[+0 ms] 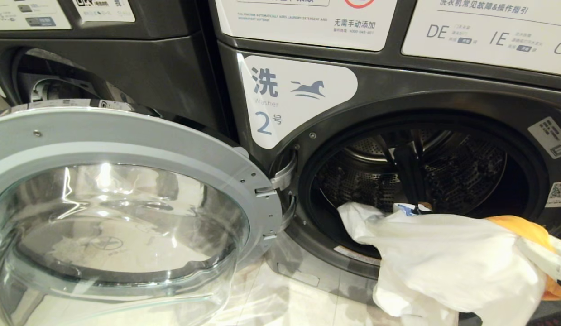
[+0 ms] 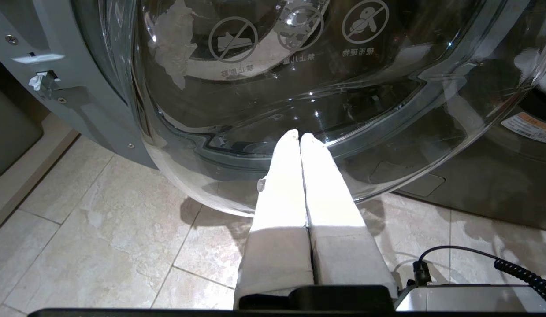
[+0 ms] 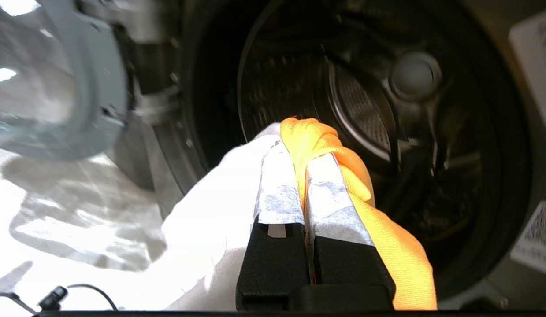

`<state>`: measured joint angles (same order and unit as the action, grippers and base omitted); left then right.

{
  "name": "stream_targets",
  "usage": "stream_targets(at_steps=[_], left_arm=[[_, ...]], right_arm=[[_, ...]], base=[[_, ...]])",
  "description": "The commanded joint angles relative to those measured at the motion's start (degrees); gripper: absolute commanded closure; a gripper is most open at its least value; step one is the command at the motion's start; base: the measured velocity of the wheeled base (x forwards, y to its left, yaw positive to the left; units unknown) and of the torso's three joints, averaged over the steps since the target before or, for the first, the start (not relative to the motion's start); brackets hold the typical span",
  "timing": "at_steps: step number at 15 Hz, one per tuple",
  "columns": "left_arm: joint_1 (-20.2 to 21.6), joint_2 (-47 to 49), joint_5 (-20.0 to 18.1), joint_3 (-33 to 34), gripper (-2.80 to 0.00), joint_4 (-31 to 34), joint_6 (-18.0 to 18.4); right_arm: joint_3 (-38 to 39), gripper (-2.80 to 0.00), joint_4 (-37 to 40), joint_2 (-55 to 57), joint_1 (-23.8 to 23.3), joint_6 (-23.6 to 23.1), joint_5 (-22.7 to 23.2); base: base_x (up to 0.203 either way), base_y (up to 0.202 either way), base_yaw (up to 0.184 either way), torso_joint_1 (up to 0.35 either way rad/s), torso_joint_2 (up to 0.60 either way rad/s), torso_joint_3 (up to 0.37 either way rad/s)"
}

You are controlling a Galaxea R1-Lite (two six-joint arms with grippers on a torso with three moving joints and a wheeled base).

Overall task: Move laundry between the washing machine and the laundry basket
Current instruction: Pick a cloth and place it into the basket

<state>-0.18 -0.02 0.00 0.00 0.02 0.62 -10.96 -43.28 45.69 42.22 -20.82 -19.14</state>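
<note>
The dark grey front-loading washing machine (image 1: 398,104) carries a white label reading "洗 Washer 2号" with a blue horse emblem; panels above show "DE" and "IE". Its perforated steel drum (image 1: 448,172) gapes at centre right, and the round glass door (image 1: 122,217) with pale grey rim stands open at lower left. The right gripper (image 3: 299,152), jaws clamped on a soft orange cloth (image 3: 343,176) bundled with white crumpled laundry (image 1: 443,267), hangs before the drum mouth at lower right. The left gripper (image 2: 299,136), jaws closed and empty, rests by the door glass above beige floor tiles (image 2: 101,229).
</note>
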Motion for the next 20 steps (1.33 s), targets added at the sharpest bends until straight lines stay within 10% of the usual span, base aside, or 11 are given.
stream_targets(at_steps=[1,14,20], left_arm=[[0.01,-0.06,0.00,0.00,0.00,-0.02,-0.01],[0.01,-0.06,0.00,0.00,0.00,-0.02,-0.01],[0.03,0.01,0.00,0.00,0.00,0.05,-0.01]], right_arm=[[-0.40,0.00,-0.36,-3.62,3.47,-0.66,-0.31],[-2.80,0.00,-0.57,-20.49,17.90,-4.89,-1.95],[5.04,0.00,-17.37,-20.69,20.00,-15.72,-1.69]], base=[[0.000,0.000,0.000,0.000,0.00,0.000],[0.000,0.000,0.000,0.000,0.00,0.000],[0.000,0.000,0.000,0.000,0.00,0.000]])
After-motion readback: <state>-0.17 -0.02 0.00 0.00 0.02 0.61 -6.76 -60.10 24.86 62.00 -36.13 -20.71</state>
